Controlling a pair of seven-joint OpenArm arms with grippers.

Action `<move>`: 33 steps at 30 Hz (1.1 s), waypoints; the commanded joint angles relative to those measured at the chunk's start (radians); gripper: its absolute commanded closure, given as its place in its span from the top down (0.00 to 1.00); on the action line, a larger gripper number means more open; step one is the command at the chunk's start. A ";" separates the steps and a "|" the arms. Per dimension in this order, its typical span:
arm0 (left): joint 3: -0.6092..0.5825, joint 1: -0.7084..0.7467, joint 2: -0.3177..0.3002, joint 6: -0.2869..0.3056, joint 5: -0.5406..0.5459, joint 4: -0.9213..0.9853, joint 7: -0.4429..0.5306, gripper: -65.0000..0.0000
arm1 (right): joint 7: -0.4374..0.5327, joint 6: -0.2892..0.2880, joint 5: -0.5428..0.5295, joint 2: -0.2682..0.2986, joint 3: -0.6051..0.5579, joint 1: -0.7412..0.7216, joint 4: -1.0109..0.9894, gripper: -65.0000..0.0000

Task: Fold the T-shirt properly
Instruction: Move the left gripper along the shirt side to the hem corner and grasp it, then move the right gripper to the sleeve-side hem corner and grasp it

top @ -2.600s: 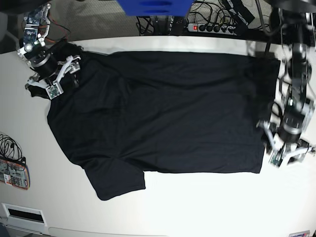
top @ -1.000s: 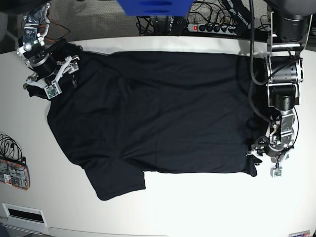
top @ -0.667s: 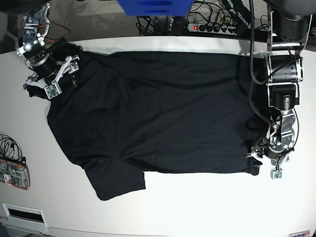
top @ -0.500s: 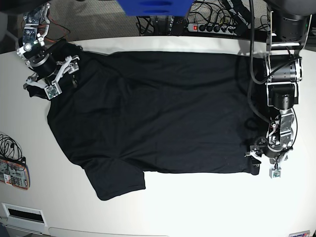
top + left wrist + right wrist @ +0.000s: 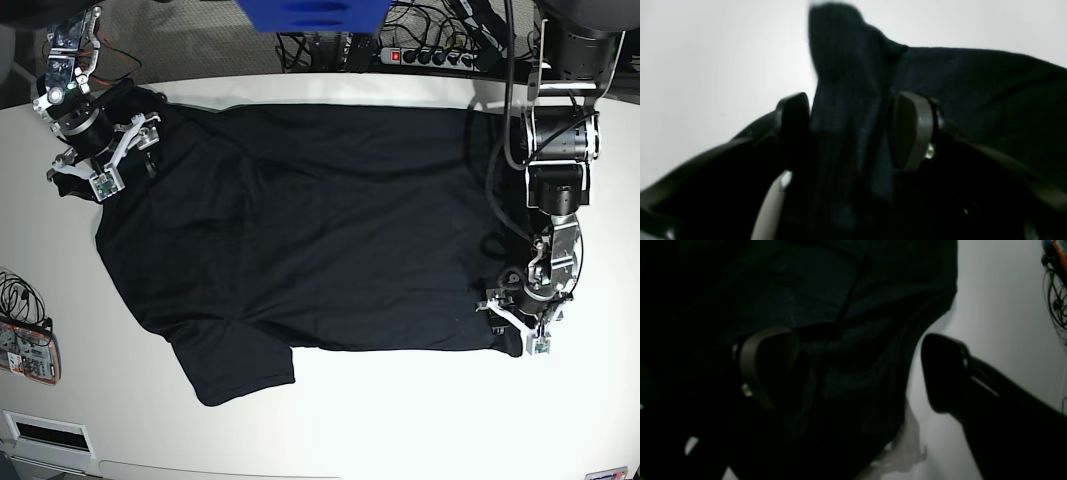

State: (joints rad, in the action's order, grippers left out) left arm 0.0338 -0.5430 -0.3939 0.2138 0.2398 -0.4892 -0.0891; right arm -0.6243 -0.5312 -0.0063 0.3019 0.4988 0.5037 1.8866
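White desk [image 5: 400,420], power strip [image 5: 430,55] and cables at the far edge. T-shirt [image 5: 310,230] lies spread flat across the desk, one sleeve at near left. Left end effector [image 5: 518,322] sits at the shirt's near right corner, jaws part open with a bunched fold between them. Right end effector [image 5: 108,160] is at the far left sleeve, jaws wide astride the cloth edge.

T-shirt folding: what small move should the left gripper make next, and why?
Probably close the left gripper. A raised fold of the T-shirt already stands between its open jaws at the hem corner, and the shirt is not pinched yet.
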 commanded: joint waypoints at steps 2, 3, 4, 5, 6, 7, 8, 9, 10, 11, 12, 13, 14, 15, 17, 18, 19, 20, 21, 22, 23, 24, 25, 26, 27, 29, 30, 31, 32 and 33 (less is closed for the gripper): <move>-0.001 -0.016 -0.006 0.003 0.002 -0.007 -0.018 0.59 | 0.022 0.003 -0.011 0.015 0.007 -0.001 0.015 0.87; -0.001 -0.016 -0.006 0.003 0.000 -0.007 -0.018 0.59 | 0.022 0.003 -0.011 0.015 0.007 -0.001 0.015 0.87; -0.001 -0.016 -0.006 0.003 -0.003 -0.007 -0.019 0.57 | 0.022 0.003 -0.011 0.015 0.007 -0.001 0.015 0.87; -0.001 -0.016 -0.006 0.003 -0.004 -0.007 -0.019 0.53 | 0.022 0.003 -0.011 0.015 0.007 -0.001 0.015 0.87; -0.001 -0.016 -0.004 0.003 -0.006 -0.007 -0.019 0.45 | 0.024 0.003 -0.011 0.015 0.007 -0.001 0.015 0.87; -0.001 -0.016 -0.004 0.003 -0.006 -0.007 -0.019 0.35 | 0.024 0.003 -0.011 0.015 0.007 -0.001 0.015 0.87; -0.001 -0.016 -0.004 0.003 -0.006 -0.007 -0.019 0.24 | 0.024 0.003 -0.011 0.015 0.007 -0.001 0.015 0.87; -0.001 -0.016 -0.004 0.003 -0.006 -0.007 -0.019 0.12 | 0.024 0.003 -0.011 0.015 0.007 -0.001 0.015 0.87; -0.001 -0.016 -0.003 0.003 -0.006 -0.007 -0.019 0.00 | 0.024 0.003 -0.011 0.015 0.005 -0.001 0.015 0.87; 0.002 -0.016 -0.003 -0.003 -0.001 -0.007 -0.018 0.00 | 0.024 0.003 -0.011 0.015 0.005 -0.001 0.015 0.87; 0.005 -0.016 -0.003 -0.004 0.000 -0.009 -0.018 0.00 | 0.021 0.003 -0.011 0.016 0.005 -0.001 0.014 0.87; 0.005 -0.016 -0.006 -0.004 0.000 -0.009 -0.018 0.00 | 0.016 0.003 -0.011 0.016 0.005 -0.001 0.014 0.87; 0.005 -0.016 -0.006 -0.004 0.000 -0.009 -0.018 0.00 | 0.014 0.003 -0.013 0.016 0.005 -0.001 0.014 0.87; 0.001 -0.016 -0.006 -0.004 -0.006 -0.009 -0.018 0.00 | 0.011 0.003 -0.013 0.016 0.005 -0.001 0.014 0.87; -0.001 -0.004 -0.006 -0.004 -0.006 -0.009 -0.018 0.00 | -0.030 0.003 -0.017 0.016 0.007 -0.047 0.029 0.87; -0.001 0.007 -0.004 -0.004 -0.004 -0.010 -0.018 0.00 | -0.065 0.003 -0.030 0.015 0.008 -0.093 0.032 0.87; -0.001 0.013 -0.003 -0.004 -0.006 -0.022 -0.018 0.00 | -0.115 0.001 -0.045 0.015 0.010 -0.138 0.032 0.87; -0.001 0.021 -0.001 -0.004 -0.006 -0.038 -0.018 0.00 | -0.157 0.001 -0.060 0.015 0.010 -0.182 0.032 0.87; -0.001 0.033 -0.001 -0.004 -0.006 -0.053 -0.018 0.00 | -0.197 0.001 -0.076 0.015 0.010 -0.231 0.029 0.87; -0.001 0.044 -0.001 -0.004 -0.006 -0.070 -0.018 0.00 | -0.236 0.001 -0.090 0.015 0.010 -0.290 0.024 0.87; -0.001 0.054 -0.004 -0.004 -0.006 -0.088 -0.018 0.00 | -0.268 0.001 -0.099 0.015 0.008 -0.339 0.018 0.87; 0.001 0.065 -0.006 -0.004 -0.006 -0.111 -0.018 0.00 | -0.292 0.001 -0.102 0.015 0.005 -0.400 0.012 0.87; 0.004 0.079 -0.006 -0.004 -0.006 -0.136 -0.018 0.00 | -0.317 0.001 -0.102 0.013 -0.001 -0.466 -0.005 0.87; 0.004 0.091 -0.006 -0.004 -0.006 -0.159 -0.019 0.00 | -0.332 0.001 -0.102 0.013 -0.019 -0.531 -0.032 0.87; 0.005 0.100 -0.007 -0.004 -0.006 -0.174 -0.019 0.00 | -0.345 0.001 -0.102 0.013 -0.045 -0.586 -0.061 0.87; 0.005 0.114 -0.007 -0.004 -0.006 -0.193 -0.019 0.00 | -0.365 0.001 -0.102 0.015 -0.111 -0.675 -0.141 0.87; 0.005 0.119 -0.007 -0.004 -0.006 -0.194 -0.019 0.00 | -0.371 0.001 -0.102 0.015 -0.148 -0.715 -0.186 0.87; 0.005 0.119 -0.007 -0.004 -0.006 -0.194 -0.019 0.00 | -0.369 0.001 -0.102 0.015 -0.173 -0.741 -0.218 0.87; 0.005 0.119 -0.007 -0.004 -0.006 -0.194 -0.019 0.00 | -0.366 0.001 -0.102 0.015 -0.197 -0.762 -0.253 0.87; 0.005 0.119 -0.007 -0.004 -0.006 -0.194 -0.019 0.00 | -0.363 0.001 -0.102 0.015 -0.217 -0.782 -0.285 0.87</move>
State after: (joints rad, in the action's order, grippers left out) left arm 0.0395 -0.4084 -0.3935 0.2070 0.2398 -0.6758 -0.0853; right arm -0.9970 -0.5346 -0.1097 0.2970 0.2703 -0.2581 1.5818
